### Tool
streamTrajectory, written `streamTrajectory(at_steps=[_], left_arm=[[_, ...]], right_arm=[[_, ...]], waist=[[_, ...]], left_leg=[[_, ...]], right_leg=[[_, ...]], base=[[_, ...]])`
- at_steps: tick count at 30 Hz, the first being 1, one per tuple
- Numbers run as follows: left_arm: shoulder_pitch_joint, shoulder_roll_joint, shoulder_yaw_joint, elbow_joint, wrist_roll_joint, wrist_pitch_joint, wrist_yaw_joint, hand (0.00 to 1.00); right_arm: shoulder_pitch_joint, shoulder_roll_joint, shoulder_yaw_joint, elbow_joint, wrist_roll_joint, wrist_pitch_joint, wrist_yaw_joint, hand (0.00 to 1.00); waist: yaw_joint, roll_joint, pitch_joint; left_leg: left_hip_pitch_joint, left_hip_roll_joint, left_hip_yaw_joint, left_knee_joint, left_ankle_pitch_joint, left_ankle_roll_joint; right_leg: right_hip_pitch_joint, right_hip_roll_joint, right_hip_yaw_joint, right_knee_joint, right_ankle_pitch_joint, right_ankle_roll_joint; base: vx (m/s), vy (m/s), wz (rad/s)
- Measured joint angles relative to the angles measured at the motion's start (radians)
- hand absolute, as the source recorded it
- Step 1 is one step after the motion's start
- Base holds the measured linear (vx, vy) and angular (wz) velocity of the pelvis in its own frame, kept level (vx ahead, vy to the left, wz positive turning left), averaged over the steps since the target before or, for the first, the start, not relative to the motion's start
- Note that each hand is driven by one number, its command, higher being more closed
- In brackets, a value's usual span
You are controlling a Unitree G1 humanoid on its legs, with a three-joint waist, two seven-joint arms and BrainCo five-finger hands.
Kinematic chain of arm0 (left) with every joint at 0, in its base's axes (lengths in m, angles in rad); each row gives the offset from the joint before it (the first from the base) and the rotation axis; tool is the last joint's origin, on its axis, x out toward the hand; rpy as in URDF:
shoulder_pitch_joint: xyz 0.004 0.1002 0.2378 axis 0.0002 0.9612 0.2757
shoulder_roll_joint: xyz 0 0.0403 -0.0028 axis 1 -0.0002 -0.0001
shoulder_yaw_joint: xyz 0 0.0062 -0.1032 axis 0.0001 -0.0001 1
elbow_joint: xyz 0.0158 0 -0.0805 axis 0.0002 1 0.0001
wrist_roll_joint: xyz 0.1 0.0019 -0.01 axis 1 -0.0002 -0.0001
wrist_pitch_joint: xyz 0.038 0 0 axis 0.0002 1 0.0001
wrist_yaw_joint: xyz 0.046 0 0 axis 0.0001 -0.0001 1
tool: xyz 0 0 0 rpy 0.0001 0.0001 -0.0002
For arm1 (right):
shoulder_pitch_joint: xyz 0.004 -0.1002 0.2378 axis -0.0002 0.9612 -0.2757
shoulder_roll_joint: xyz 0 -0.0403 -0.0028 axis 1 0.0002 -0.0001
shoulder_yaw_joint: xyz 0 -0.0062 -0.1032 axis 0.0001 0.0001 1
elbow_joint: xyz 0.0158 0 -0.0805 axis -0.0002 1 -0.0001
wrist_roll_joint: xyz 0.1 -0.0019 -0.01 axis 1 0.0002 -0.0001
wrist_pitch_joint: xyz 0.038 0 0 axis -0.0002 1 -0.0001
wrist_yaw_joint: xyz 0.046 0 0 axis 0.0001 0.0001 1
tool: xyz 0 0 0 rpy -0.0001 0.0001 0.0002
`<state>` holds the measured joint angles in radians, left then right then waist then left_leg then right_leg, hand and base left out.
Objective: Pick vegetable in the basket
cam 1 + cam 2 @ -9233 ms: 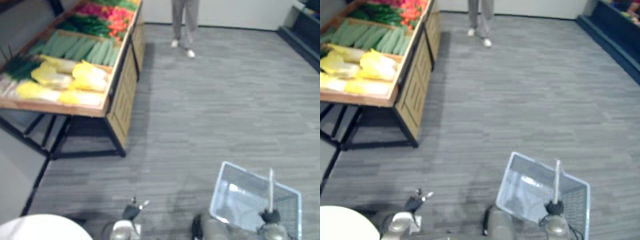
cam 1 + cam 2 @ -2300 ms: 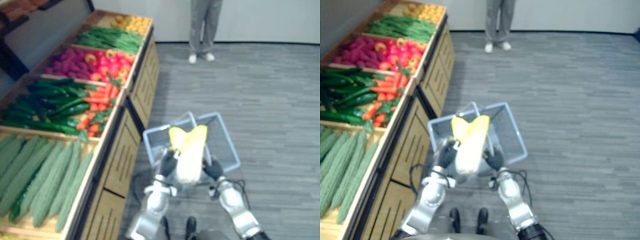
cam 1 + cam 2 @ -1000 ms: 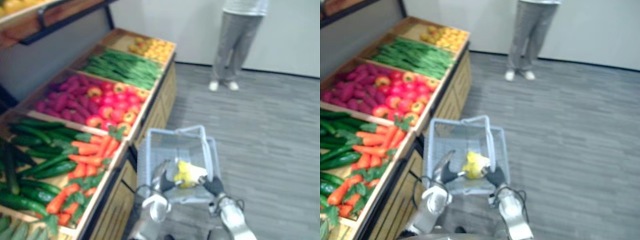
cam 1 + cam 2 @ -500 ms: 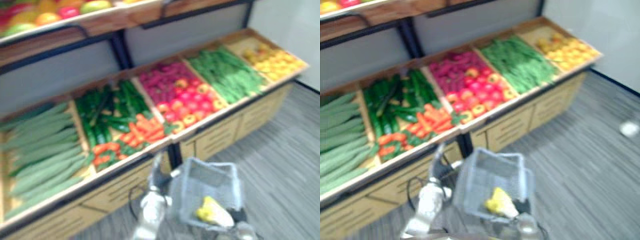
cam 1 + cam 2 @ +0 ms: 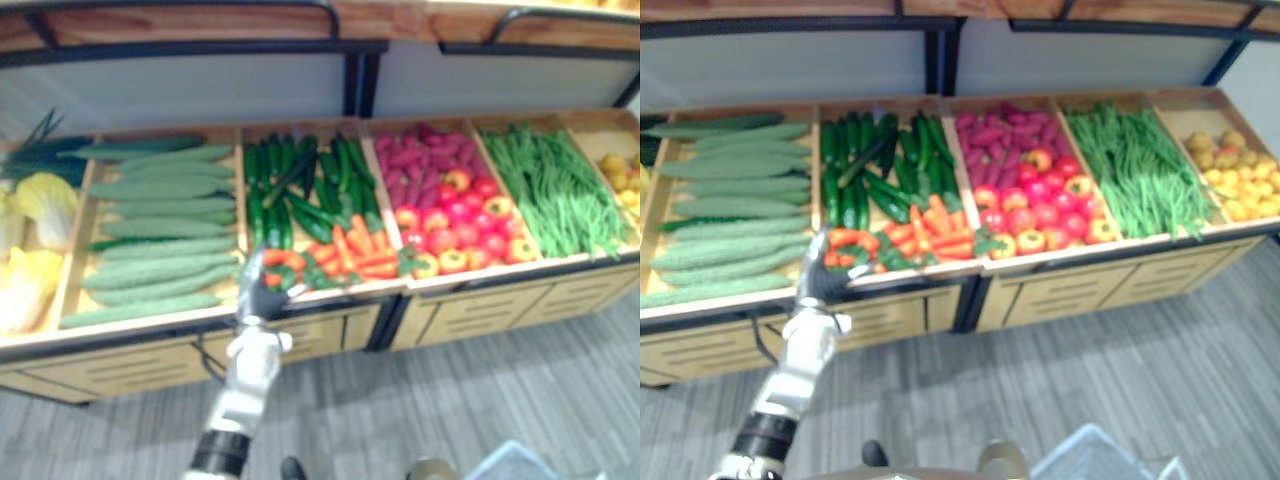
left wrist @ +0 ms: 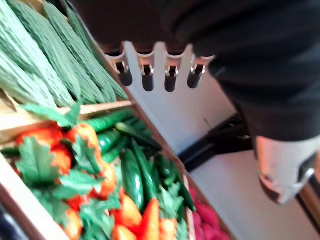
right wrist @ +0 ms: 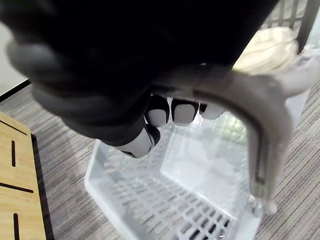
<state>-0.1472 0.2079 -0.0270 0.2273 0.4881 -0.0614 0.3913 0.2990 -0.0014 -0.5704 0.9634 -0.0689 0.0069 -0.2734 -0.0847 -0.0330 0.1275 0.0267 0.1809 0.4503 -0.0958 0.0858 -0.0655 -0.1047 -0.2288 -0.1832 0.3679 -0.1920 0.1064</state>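
Note:
My left hand (image 5: 262, 293) is raised at the front edge of the carrot and cucumber bin, open, fingers (image 6: 146, 75) straight and holding nothing. Just past them lie orange carrots (image 6: 85, 145) with green tops and dark green cucumbers (image 5: 300, 190). My right hand (image 7: 170, 107) is shut on the white handle (image 7: 255, 130) of the pale wire basket (image 7: 150, 200). A pale yellow cabbage (image 7: 267, 42) lies inside it. The basket's rim (image 5: 1090, 455) shows at the bottom of the eye views.
The wooden stand (image 5: 480, 310) holds long pale green gourds (image 5: 160, 235), round red and orange-yellow fruit (image 5: 455, 215), green beans (image 5: 550, 190), cabbages (image 5: 40, 205) at far left and yellow fruit (image 5: 620, 175) at far right. An upper shelf (image 5: 200, 25) overhangs the bins. Grey floor lies below.
The camera has swung to face the stand squarely. My left hand has risen to the carrot bin's front edge, and the basket has dropped to the bottom edge of the view.

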Motion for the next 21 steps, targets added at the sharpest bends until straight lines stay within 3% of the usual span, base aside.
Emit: streamTrajectory(at_steps=[1, 2, 3, 5, 7, 8, 11, 17, 21], left_arm=[[-0.010, 0.014, 0.004, 0.010, 0.001, 0.007, -0.001, 0.00], [-0.011, 0.040, 0.015, 0.011, 0.008, 0.013, -0.002, 0.00], [-0.010, 0.051, 0.033, 0.024, 0.014, 0.021, -0.001, 0.00], [-0.002, 0.032, 0.047, 0.050, 0.040, 0.028, -0.004, 0.00], [-0.006, 0.022, 0.050, 0.054, 0.045, 0.028, -0.005, 0.00], [-0.016, 0.015, 0.054, 0.054, 0.046, 0.027, -0.005, 0.00], [-0.027, -0.006, 0.054, 0.054, 0.069, 0.027, -0.005, 0.00], [-0.056, -0.014, 0.036, 0.061, 0.084, 0.036, -0.005, 0.00], [-0.099, -0.050, 0.034, 0.062, 0.084, 0.067, -0.002, 0.00]], right_arm=[[0.010, 0.007, 0.003, 0.007, 0.000, 0.005, 0.000, 1.00], [0.018, 0.014, 0.018, 0.018, -0.001, 0.007, 0.001, 1.00], [0.012, 0.014, 0.026, 0.029, -0.001, 0.011, 0.000, 1.00], [-0.001, -0.017, 0.029, 0.025, -0.005, 0.009, 0.001, 1.00], [-0.014, -0.035, 0.027, 0.023, -0.008, 0.009, -0.001, 1.00], [-0.012, -0.043, 0.027, 0.022, -0.010, 0.009, 0.000, 1.00], [-0.014, -0.042, 0.027, 0.021, -0.011, 0.010, 0.000, 1.00], [-0.067, -0.012, 0.028, -0.009, -0.028, 0.008, -0.002, 1.00], [-0.101, -0.015, 0.033, -0.026, -0.041, 0.009, -0.009, 1.00]], waist=[[-0.004, -0.005, -0.002], [-0.002, -0.026, -0.002], [0.002, -0.046, -0.002], [0.007, 0.020, 0.005], [0.003, 0.065, 0.005], [0.000, 0.074, 0.005], [-0.011, 0.064, 0.009], [-0.021, 0.033, 0.059], [-0.020, 0.043, 0.094]], left_leg=[[0.001, -0.001, -0.001, 0.000, 0.004, -0.007], [0.012, -0.021, 0.003, 0.000, 0.010, -0.020], [0.030, -0.040, 0.014, -0.004, 0.011, -0.031], [0.036, -0.005, 0.050, -0.006, 0.015, -0.048], [0.038, 0.026, 0.073, -0.005, 0.019, -0.056], [0.051, 0.044, 0.092, -0.005, 0.019, -0.058], [0.060, 0.065, 0.104, 0.000, 0.020, -0.083], [0.016, 0.048, 0.167, 0.000, 0.022, -0.080], [0.003, 0.046, 0.208, 0.000, 0.022, -0.080]], right_leg=[[-0.003, -0.004, 0.001, -0.058, 0.017, 0.001], [-0.005, -0.015, 0.004, -0.133, 0.113, -0.002], [0.007, -0.035, 0.013, -0.153, 0.123, 0.057], [0.008, 0.008, 0.025, -0.196, 0.134, 0.045], [0.010, 0.042, 0.028, -0.223, 0.143, 0.036], [0.017, 0.059, 0.030, -0.228, 0.144, 0.035], [0.019, 0.081, 0.033, -0.234, 0.142, 0.031], [-0.042, 0.078, 0.088, -0.268, 0.198, 0.036], [-0.065, 0.079, 0.122, -0.298, 0.226, 0.038]], base=[[0.05, -0.169, 0.20], [0.07, -0.212, 0.05], [0.08, -0.237, -0.16], [0.05, -0.172, -0.43], [0.04, -0.169, -0.38], [0.05, -0.161, -0.28], [0.01, -0.063, -0.16], [0.00, 0.019, -0.24], [0.02, 0.014, -0.26]])
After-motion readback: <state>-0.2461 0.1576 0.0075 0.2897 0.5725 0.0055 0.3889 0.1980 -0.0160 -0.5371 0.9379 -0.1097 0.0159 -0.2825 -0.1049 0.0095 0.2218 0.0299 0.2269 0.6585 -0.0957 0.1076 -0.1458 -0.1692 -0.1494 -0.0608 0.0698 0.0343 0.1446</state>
